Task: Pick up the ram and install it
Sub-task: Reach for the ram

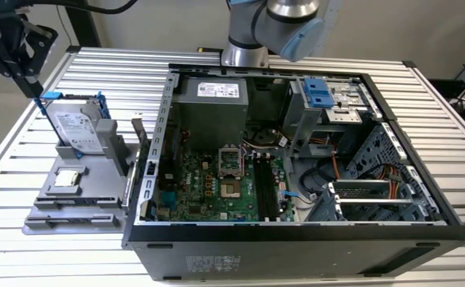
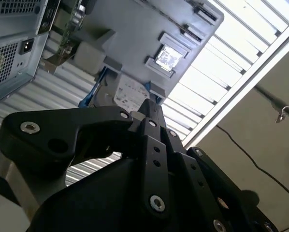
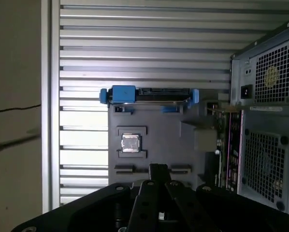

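Tool [image 1: 33, 86] has its tips together and holds nothing, hovering by the top corner of the hard drive [image 1: 77, 125]. Ram [image 1: 140, 146] stands on edge at the front of the grey fixture [image 1: 81, 206]. In the exterior view it's at about 5 o'clock from the tool, with its long axis roughly 9-to-3 along the fixture's front edge.

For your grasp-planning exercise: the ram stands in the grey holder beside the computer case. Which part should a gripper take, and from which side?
Probably its upper long edge, coming straight down. The ram stands on edge in the grey holder, at the holder's front edge, so pinch across its flat faces; sideways approaches look blocked.
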